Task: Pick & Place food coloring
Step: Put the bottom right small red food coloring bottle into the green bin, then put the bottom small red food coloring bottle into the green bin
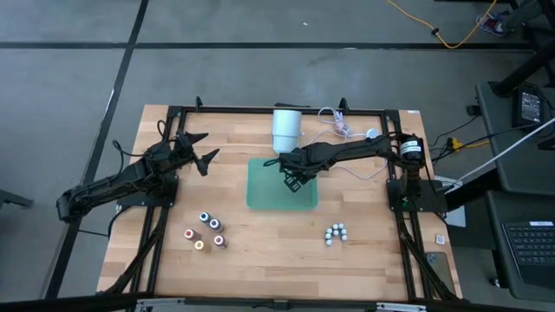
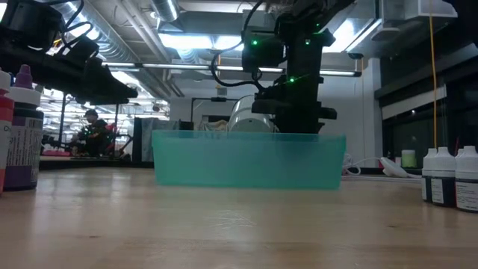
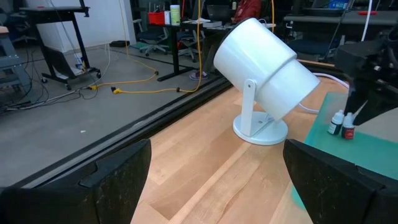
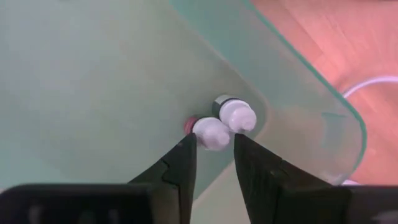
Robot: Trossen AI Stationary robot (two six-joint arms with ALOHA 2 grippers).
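The food coloring stands in two groups on the table: several bottles with coloured tops (image 1: 206, 230) and several white-topped ones (image 1: 336, 232). Two more small white-capped bottles (image 4: 238, 116) stand in the green tray (image 1: 260, 195), also seen in the left wrist view as bottles (image 3: 336, 122). My right gripper (image 4: 212, 149) reaches down into the tray from the table's right and is shut on the red-labelled one (image 4: 210, 133). My left gripper (image 3: 216, 180) hangs open over the table's left side (image 1: 198, 149), touching nothing. My right gripper pinches the red-labelled bottle's white cap (image 4: 214, 135) between its two fingertips (image 4: 186, 155), coming from above and pointing down. The bottle is upright beside the second bottle, by a rounded corner of the tray floor. I cannot tell whether its base rests on the floor.
A large white cylinder on a stand (image 1: 287, 128) sits just beyond the tray's far edge, with a white cable (image 1: 342, 130) beside it. In the low view the tray's wall (image 2: 246, 161) hides my right gripper's fingertips. Bare wood lies along the near edge.
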